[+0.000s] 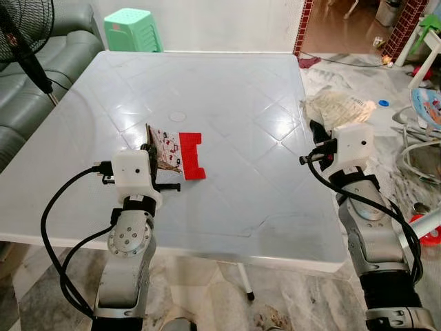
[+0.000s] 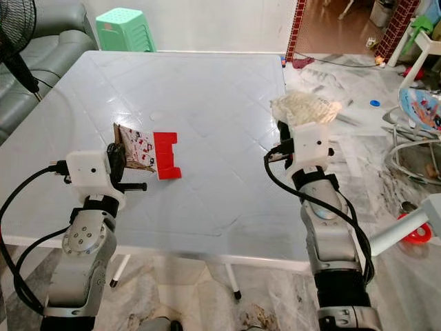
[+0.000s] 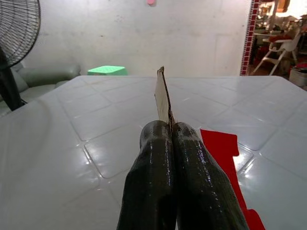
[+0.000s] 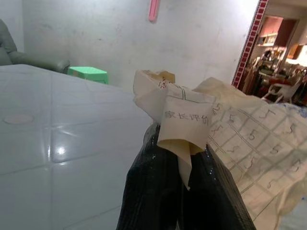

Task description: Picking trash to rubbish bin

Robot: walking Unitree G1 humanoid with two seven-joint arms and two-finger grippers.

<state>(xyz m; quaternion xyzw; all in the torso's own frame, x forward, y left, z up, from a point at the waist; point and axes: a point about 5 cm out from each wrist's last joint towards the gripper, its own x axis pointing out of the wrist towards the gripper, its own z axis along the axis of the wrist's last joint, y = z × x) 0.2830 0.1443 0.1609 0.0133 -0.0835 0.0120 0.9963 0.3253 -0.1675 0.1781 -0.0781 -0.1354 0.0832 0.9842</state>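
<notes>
Both pieces picked up: left claw (image 1: pixel 160 169) clamped on red card wrapper (image 1: pixel 178 153) just above counter (image 1: pixel 227 96); right claw (image 2: pixel 284 138) gripping crumpled paper (image 2: pixel 304 106) at counter's edge; still gotta bin both, no bin spotted.

Head pair looking down and forward over the glossy white square table (image 1: pixel 227 96), sharing the whole tabletop. Left wrist view riding low and close along its black fingers (image 3: pixel 177 177), facing the far pale wall (image 3: pixel 144 33); right wrist view likewise.
</notes>
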